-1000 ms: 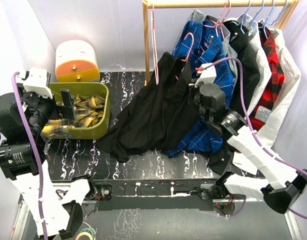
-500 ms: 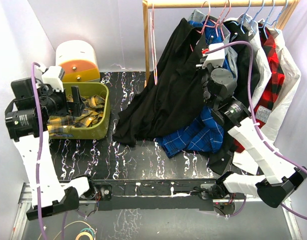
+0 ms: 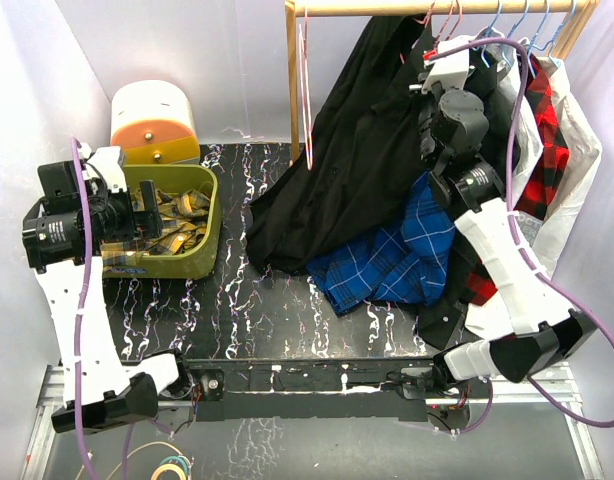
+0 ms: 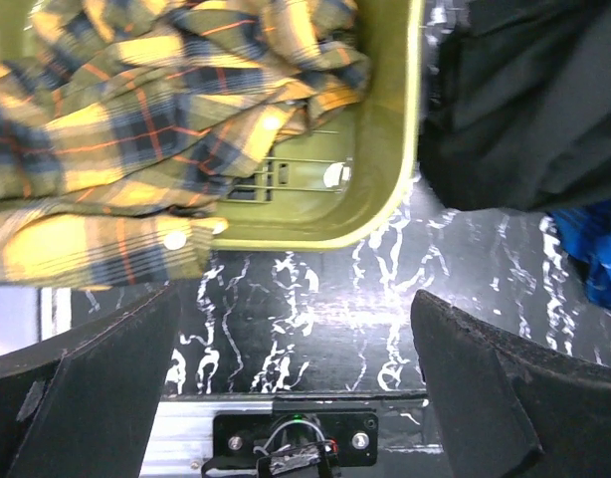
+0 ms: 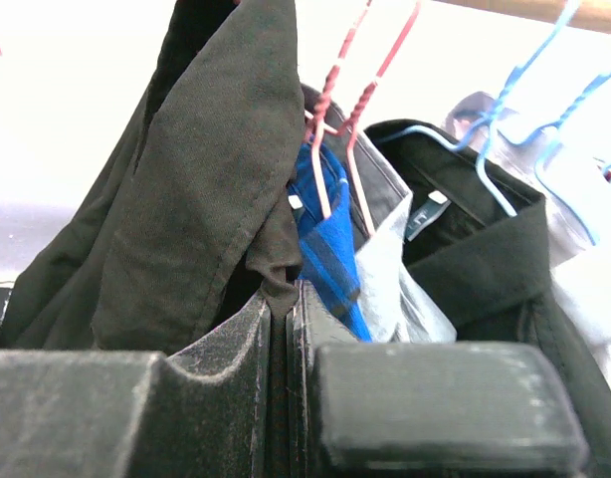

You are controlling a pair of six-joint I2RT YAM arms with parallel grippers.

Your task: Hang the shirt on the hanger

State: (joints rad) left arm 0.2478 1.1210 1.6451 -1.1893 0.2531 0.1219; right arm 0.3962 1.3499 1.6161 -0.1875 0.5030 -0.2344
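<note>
The black shirt [image 3: 357, 150] hangs from its collar near the wooden rod [image 3: 387, 8], and its tail drags on the table. My right gripper [image 3: 434, 50] is up by the rod, shut on a fold of the shirt [image 5: 206, 169] at the collar, the fabric pinched between its fingertips [image 5: 283, 299]. Pink hanger wire [image 5: 330, 110] rises just right of that fold; whether it sits inside the shirt is hidden. My left gripper [image 3: 147, 215] stands open and empty over the olive bin's near edge [image 4: 301, 329], with the shirt's hem [image 4: 524, 100] to its right.
A yellow plaid shirt [image 4: 136, 110] fills the olive bin [image 3: 209, 215]. A blue plaid shirt [image 3: 387, 255] hangs beneath the black one. More garments on light blue hangers [image 5: 505, 119] crowd the rod's right end. Another pink hanger [image 3: 307, 90] hangs at the rod's left end.
My right gripper has risen from mid-height to the rod, lifting the black shirt and drawing its tail a little across the table to the right. The left arm has shifted and now points over the bin.
</note>
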